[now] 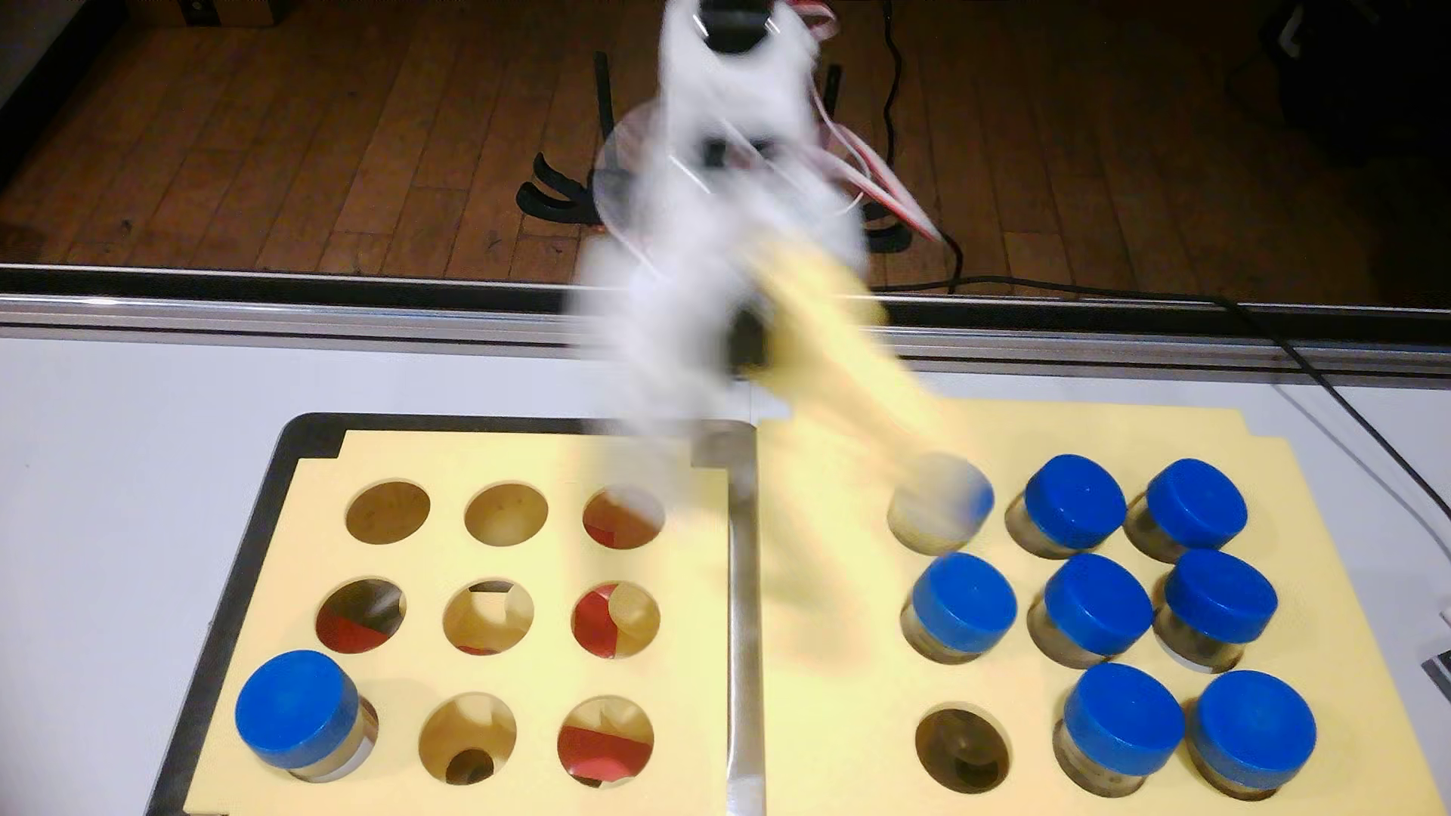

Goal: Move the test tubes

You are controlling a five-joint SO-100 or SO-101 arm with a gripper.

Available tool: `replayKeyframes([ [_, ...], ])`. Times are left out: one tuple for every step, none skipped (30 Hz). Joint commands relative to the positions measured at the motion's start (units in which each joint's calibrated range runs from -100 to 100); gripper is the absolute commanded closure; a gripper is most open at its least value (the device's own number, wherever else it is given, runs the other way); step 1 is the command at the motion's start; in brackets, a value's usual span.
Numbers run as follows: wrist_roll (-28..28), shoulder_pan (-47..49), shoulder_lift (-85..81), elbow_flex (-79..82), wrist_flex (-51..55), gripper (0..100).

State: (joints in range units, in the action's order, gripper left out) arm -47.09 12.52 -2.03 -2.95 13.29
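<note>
From my fixed view the arm (707, 235) is one long smear of white and pale yellow running from the top centre down toward the gap between the two racks, and the gripper (785, 502) is so blurred that I cannot tell whether its fingers are spread or pressed together; I see nothing clearly held in them. The right foam rack (832, 706) lies on the worktop (118, 471) and carries most of the test tubes (1099, 604): blue caps stand in the back row's middle and right holes, all three holes of the middle row, and the front row's middle and right holes. The back left hole holds another tube (938, 502), half veiled by the yellow blur passing over it. The front left hole (962, 749) of that rack is open and dark. The left foam rack (510, 463) sits in a dark-rimmed metal tray (742, 628) and holds a single blue-capped tube (298, 710) in its front left hole; its other eight holes are open, with red and cream shapes showing through several. Behind the worktop are a wooden floor (314, 157) and a black cable (1295, 353).
</note>
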Motion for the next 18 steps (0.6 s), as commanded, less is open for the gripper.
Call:
replayKeyframes([
  [-0.2, -11.0, -12.2, 12.3, -0.5, 65],
  [-0.2, -12.5, -13.6, 15.8, -0.5, 65],
  [-0.1, -14.0, -14.9, 19.6, -0.5, 65],
  [0.1, -15.9, -16.6, 25.9, -0.7, 65],
  [0.1, -16.6, -16.9, 28.3, -0.7, 65],
  [0.2, -17.1, -16.9, 30.1, -0.8, 65],
  [0.2, -17.5, -16.9, 31.1, -0.8, 65],
  [0.2, -17.9, -16.3, 31.7, -1.0, 65],
  [0.2, -18.5, -14.1, 31.4, -1.2, 65],
  [0.2, -18.6, -12.8, 30.8, -1.2, 65],
  [0.2, -18.7, -11.3, 29.6, -1.2, 65],
  [0.1, -18.7, -9.7, 28.2, -1.2, 65],
  [0.1, -18.7, -8.2, 26.8, -1.2, 65],
  [0.0, -18.8, -5.0, 23.2, -1.2, 65],
  [0.0, -18.8, -3.6, 21.3, -1.2, 65],
  [0.0, -18.9, -2.2, 19.6, -1.2, 65],
  [0.0, -18.9, -0.7, 18.1, -1.2, 65],
  [0.0, -18.9, 0.7, 16.7, -1.2, 65],
])
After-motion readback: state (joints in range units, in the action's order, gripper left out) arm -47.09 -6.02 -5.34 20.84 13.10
